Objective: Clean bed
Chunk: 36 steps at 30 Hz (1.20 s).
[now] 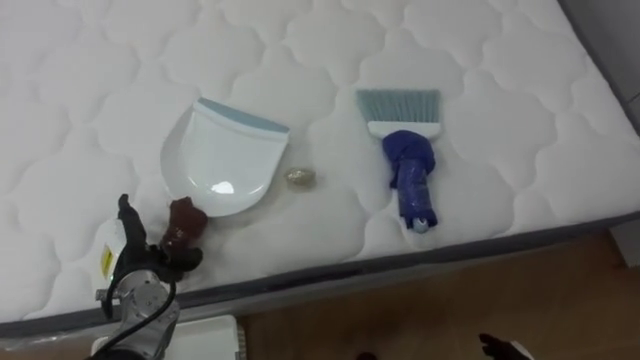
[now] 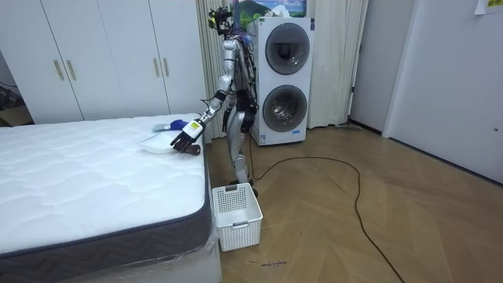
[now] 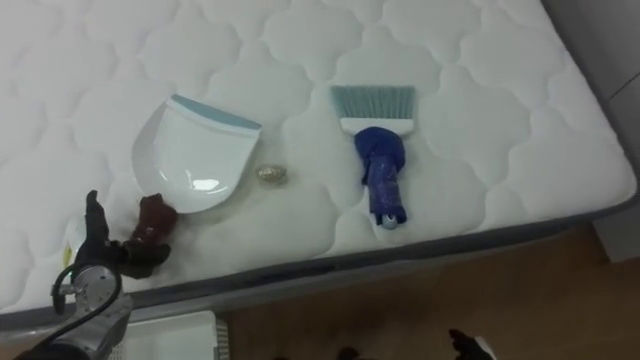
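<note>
A small pale crumpled scrap (image 1: pixel 300 178), judged light and easily rolled, lies on the white quilted mattress (image 1: pixel 480 120) between a white plastic dustpan (image 1: pixel 220 160) and a blue-handled brush (image 1: pixel 410 170). The dustpan's stiff dark red handle (image 1: pixel 183 222) is judged the place to grip. It is touched by the left hand (image 1: pixel 150 265); that hand is open, not clasped.

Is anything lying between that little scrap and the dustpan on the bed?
Nothing visible. The scrap lies on bare mattress just beside the dustpan; the brush lies apart on the scrap's other side.

Bare mattress (image 1: pixel 300 40) beyond dustpan (image 1: pixel 222 160), brush (image 1: pixel 405 150)
</note>
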### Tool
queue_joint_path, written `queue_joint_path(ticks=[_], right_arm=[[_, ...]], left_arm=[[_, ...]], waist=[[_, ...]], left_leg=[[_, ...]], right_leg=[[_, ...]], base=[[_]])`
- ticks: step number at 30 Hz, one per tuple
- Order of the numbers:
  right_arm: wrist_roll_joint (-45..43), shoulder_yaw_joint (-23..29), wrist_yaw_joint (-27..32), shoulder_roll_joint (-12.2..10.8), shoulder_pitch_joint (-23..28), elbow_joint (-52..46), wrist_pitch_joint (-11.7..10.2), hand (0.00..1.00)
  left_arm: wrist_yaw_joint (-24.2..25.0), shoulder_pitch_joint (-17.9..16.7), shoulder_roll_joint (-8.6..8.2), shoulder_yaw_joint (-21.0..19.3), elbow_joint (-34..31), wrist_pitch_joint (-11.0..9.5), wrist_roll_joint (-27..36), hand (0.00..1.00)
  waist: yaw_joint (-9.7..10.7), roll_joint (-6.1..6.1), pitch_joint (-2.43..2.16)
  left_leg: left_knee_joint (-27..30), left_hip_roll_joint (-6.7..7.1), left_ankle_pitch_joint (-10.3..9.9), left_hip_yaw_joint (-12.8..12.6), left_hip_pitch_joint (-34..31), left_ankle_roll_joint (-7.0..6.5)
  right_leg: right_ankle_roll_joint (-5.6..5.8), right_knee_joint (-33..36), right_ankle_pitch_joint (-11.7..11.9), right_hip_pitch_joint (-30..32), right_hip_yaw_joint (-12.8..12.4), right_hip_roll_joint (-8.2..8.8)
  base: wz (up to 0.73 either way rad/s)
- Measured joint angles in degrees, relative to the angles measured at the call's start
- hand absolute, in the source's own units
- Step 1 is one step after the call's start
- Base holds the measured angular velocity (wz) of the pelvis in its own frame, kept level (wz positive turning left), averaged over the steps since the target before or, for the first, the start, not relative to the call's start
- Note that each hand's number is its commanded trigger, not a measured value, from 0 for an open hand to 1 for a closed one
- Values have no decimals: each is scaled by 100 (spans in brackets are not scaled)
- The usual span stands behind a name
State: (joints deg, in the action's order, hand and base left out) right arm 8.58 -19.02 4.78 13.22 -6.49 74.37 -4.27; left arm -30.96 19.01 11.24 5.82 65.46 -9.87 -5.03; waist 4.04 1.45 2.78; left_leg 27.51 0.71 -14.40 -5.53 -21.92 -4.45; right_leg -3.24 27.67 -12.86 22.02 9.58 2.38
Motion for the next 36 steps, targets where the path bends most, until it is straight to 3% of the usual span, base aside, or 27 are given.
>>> queue_joint_path(ticks=[16,23,36], right_arm=[[41,-233,161,-28,61,-82,-7,0],[-19,-226,194,-51,115,-279,6,0],[25,-228,275,11,207,-547,18,0]], left_arm=[[-3,76,20,231,3,-5,305,0],[26,323,139,216,2,-5,321,0],[-4,456,179,224,13,0,328,0]], waist=[[115,-103,-15],[238,-135,-11],[352,-10,77]], left_leg=[[145,-4,2,-126,-334,-4],[448,-49,-9,-239,-741,-23],[974,-126,-136,-266,-1416,-37]], right_leg=[[-11,218,-35,397,-9,55],[-13,475,-114,765,27,109],[-125,1081,-222,1460,75,170]], base=[[-1],[4],[1]])
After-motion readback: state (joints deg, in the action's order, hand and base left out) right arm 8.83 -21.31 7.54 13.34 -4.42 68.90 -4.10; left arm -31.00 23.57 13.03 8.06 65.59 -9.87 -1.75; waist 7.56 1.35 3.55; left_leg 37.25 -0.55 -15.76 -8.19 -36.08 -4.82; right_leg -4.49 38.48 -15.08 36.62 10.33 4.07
